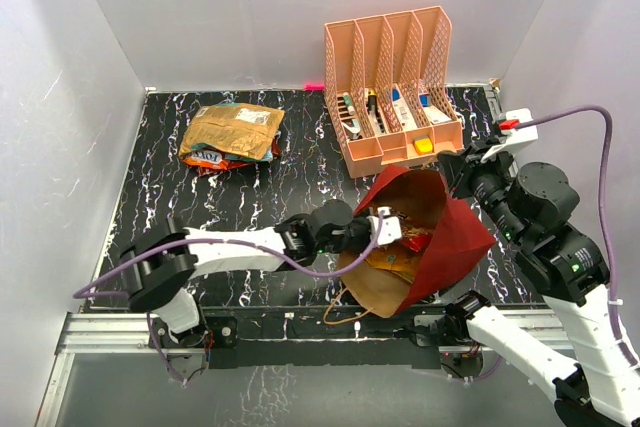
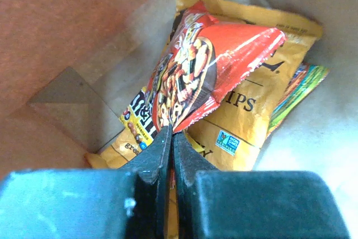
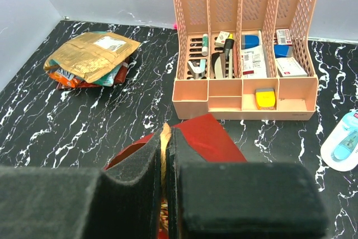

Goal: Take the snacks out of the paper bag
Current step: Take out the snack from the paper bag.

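Two claws clenched: left claw [image 2: 170, 138] pinches shiny red-orange snack packet [image 2: 215, 62] inside dark red paper bag [image 1: 463, 237]; right claw [image 3: 165, 138] grips bag rim. More crinkly packets [image 1: 232, 134] piled on black marbled tabletop [image 1: 300, 187], far-left.

Bright even light, blurred near foregrounds, soft shadows

The red paper bag [image 1: 458, 239] leans open on the black table [image 1: 250, 209]. The left gripper [image 1: 386, 228] is inside its mouth, by some snacks [image 1: 398, 259]. The right gripper [image 1: 456, 169] is at its back edge. A snack pile [image 1: 232, 134] lies well apart.
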`<state>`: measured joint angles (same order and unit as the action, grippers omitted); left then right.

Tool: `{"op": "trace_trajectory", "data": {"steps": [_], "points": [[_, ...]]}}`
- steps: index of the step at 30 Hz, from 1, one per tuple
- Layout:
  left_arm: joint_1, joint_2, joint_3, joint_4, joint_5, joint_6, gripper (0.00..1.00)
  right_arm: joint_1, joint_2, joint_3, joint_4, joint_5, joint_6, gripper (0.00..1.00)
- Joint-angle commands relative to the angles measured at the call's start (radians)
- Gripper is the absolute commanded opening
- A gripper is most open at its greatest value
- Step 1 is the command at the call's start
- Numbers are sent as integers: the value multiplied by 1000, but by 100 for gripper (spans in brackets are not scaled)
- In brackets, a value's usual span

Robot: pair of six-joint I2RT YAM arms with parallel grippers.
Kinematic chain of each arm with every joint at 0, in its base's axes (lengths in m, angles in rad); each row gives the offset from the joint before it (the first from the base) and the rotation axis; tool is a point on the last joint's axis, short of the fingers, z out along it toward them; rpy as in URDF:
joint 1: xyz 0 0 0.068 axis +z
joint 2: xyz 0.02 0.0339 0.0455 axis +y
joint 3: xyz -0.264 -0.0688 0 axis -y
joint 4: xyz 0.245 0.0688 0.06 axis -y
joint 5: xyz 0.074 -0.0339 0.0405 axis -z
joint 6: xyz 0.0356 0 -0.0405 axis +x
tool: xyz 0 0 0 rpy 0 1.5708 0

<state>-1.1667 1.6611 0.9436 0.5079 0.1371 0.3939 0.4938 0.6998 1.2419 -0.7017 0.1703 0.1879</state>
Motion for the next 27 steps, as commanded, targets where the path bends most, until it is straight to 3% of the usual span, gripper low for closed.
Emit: {"op": "trace_trajectory", "data": {"steps": [1,9,13,18,27], "points": [[6,-181,-55,-2,-14,-134,0,0,-22,41,87,32,-9,7],[4,-438,-44,-248,-42,-352,0,0,-26,33,87,44,-12,7],[4,-523,41,-463,-85,-472,0,0,-26,26,92,42,-12,7],[9,-582,179,-723,-157,-567,0,-1,-28,11,102,36,-12,7],[66,-596,404,-1004,-352,-670,0,0,-29,6,107,41,-18,7]]}}
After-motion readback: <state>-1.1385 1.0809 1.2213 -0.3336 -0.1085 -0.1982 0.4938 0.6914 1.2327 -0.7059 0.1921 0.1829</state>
